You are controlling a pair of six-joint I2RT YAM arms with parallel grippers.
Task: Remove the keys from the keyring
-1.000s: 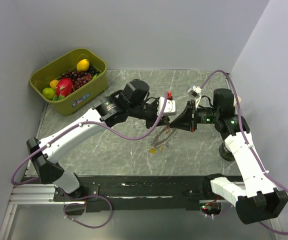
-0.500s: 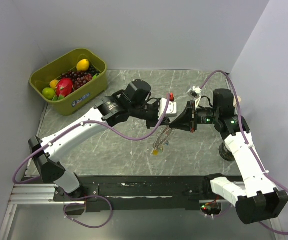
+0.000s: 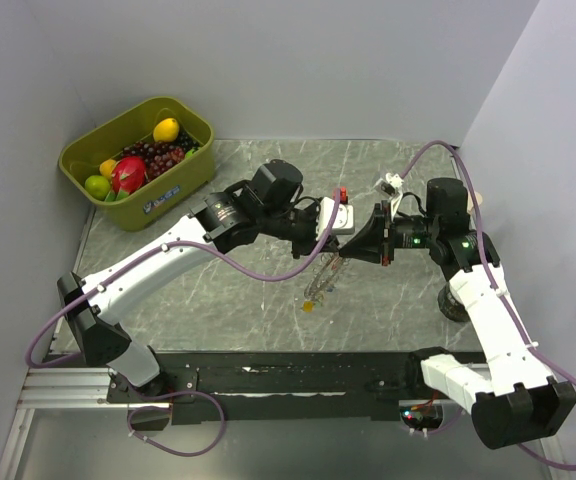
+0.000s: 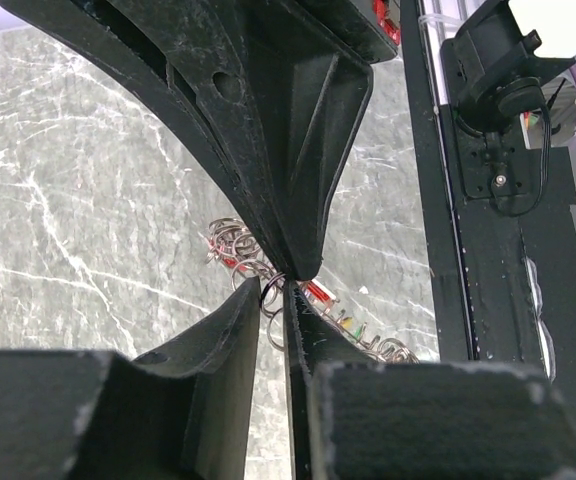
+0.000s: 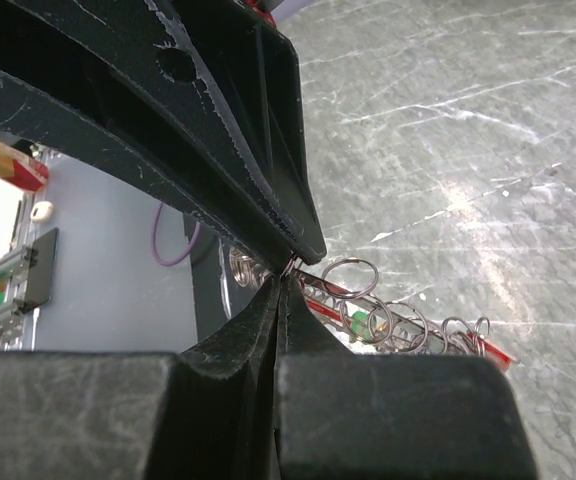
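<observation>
The keyring point(image 3: 321, 278) is a string of silvery rings hanging above the table, between both grippers. In the top view, a yellow one of the keys point(image 3: 309, 306) dangles at its lower end. My left gripper point(image 4: 273, 292) is shut on a ring at the top of the keyring point(image 4: 268, 300), with only a thin slit between its fingers. My right gripper point(image 5: 282, 283) comes from the opposite side, tip to tip, shut on a thin ring there. Red keys point(image 4: 318, 293) and a green key point(image 5: 361, 320) hang among the rings point(image 5: 408, 325).
An olive bin point(image 3: 183, 180) holding fruit stands at the back left. A dark round object point(image 3: 452, 302) sits near the right arm. The black base rail point(image 3: 298, 375) runs along the near edge.
The left gripper has narrowed a little. The hanging keyring has swung a bit and hangs slightly lower.
</observation>
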